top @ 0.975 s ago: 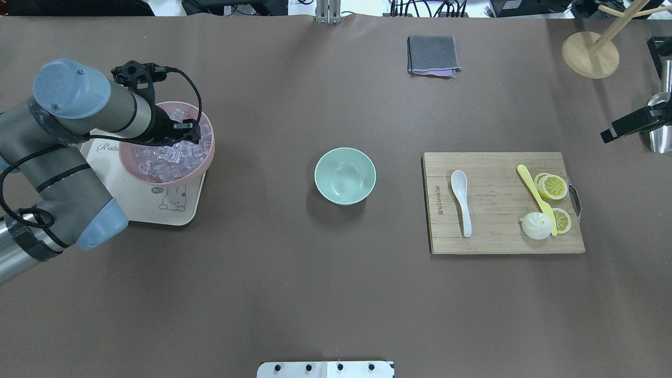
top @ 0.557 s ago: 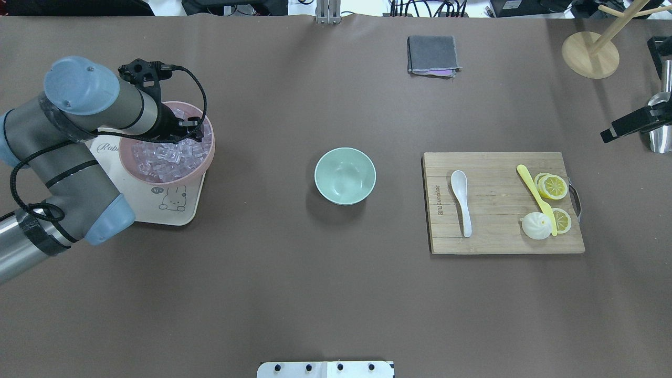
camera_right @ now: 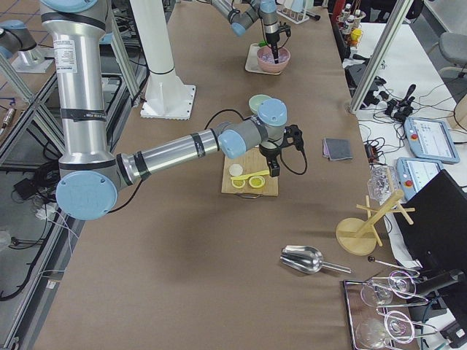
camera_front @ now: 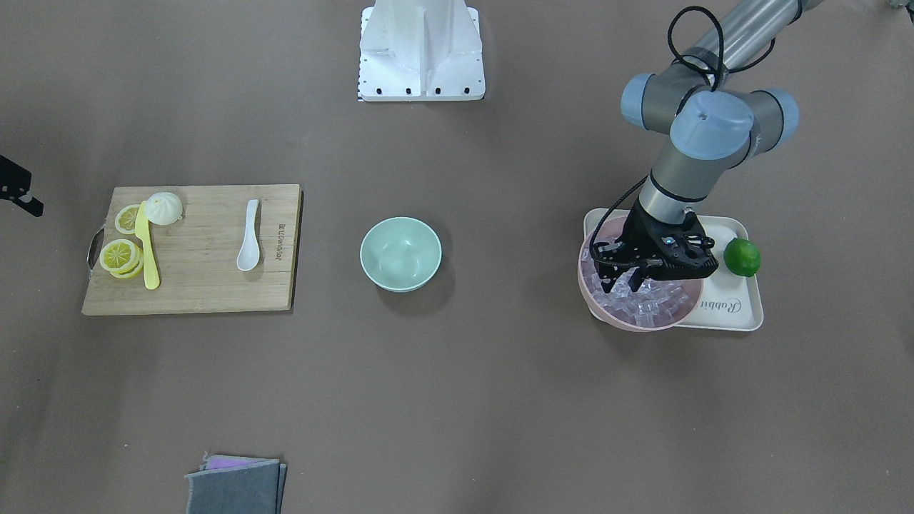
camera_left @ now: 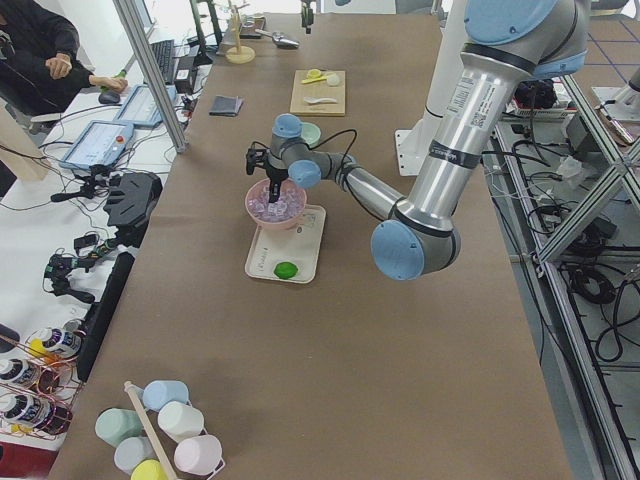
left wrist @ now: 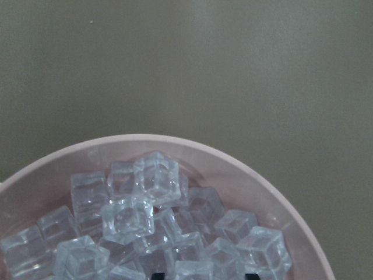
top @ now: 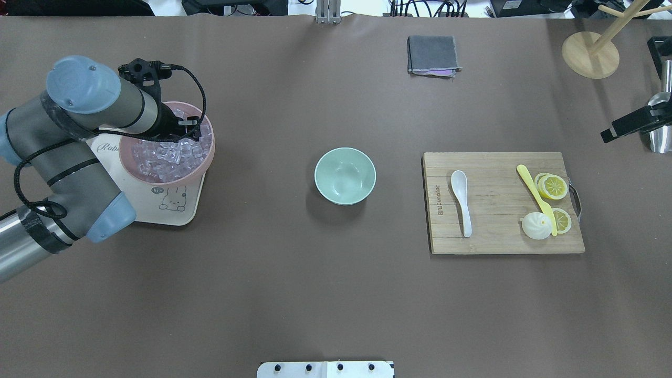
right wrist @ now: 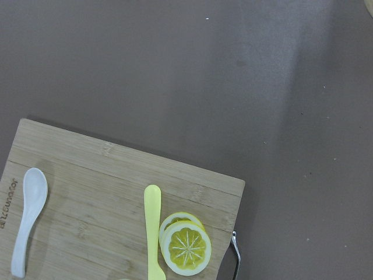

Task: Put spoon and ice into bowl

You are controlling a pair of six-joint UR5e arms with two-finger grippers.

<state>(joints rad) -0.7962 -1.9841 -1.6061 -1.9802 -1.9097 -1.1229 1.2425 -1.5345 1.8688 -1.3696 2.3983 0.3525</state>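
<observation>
The white spoon (top: 461,202) lies on the wooden cutting board (top: 499,236), also in the front view (camera_front: 249,246) and the right wrist view (right wrist: 26,219). The mint-green bowl (top: 345,175) stands empty at the table's middle. Clear ice cubes (left wrist: 128,219) fill a pink bowl (top: 209,155). My left gripper (top: 185,134) is down in the ice, jaws apart, with cubes between its fingertips in the left wrist view. My right gripper (top: 609,135) hovers at the far right, off the board; I cannot tell if it is open.
The pink bowl stands on a cream tray (top: 173,210) with a lime (camera_front: 742,257). A yellow knife (top: 535,197), lemon slices (top: 555,186) and a white bun (top: 536,226) lie on the board. A grey cloth (top: 433,55), wooden stand (top: 590,55) and metal scoop (top: 661,121) lie farther off.
My left arm has shifted slightly right and its gripper has sunk lower into the ice. The right arm, spoon and green bowl have not moved.
</observation>
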